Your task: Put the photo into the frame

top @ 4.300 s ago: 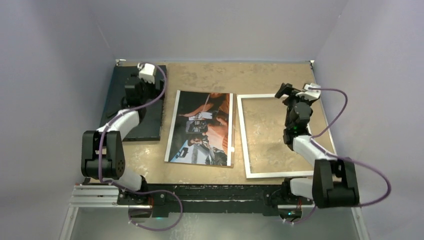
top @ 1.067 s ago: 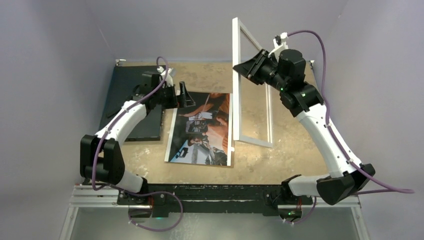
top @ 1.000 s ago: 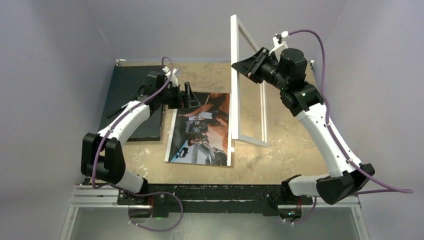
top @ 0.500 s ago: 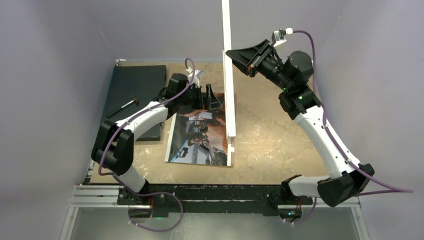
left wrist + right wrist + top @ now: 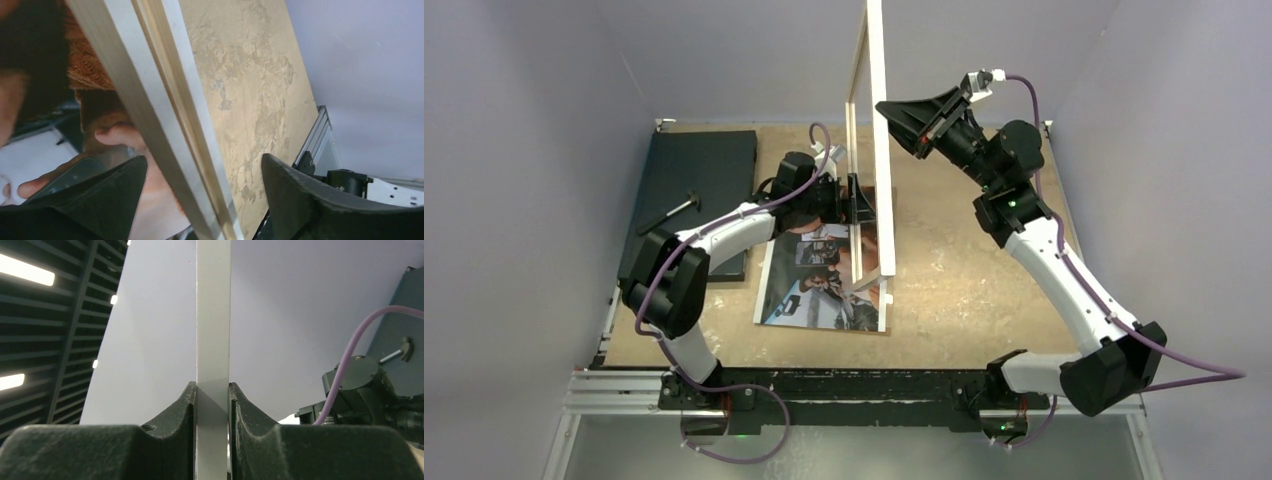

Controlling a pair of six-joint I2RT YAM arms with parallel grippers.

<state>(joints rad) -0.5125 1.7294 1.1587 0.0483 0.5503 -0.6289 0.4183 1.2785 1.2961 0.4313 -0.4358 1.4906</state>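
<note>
Table [image 5: 984, 290]: task is early-to-mid by my read; nothing is seated yet. The frame [image 5: 879, 150] is up off the table, standing nearly on edge over the right part of the photo [image 5: 819, 290]. Its long axis runs steeply up-down, top end out of the overhead view, low end at the photo's right margin. Can't tell if it touches the print. Wooden back looks turned twd the left arm, white front away. Photo lies flat, picture side up, centre of table, long axis near-to-far w/ a slight lean, not in the frame. Left to do: lay the frame down and get the print inside it. Black board [image 5: 694, 180] sits far left, apart. Right gripper [image 5: 212, 395] is clamped narrow on a white frame rail. Left gripper [image 5: 200, 190] is spread wide, fingers either side of a rail, no grip on it.
</note>
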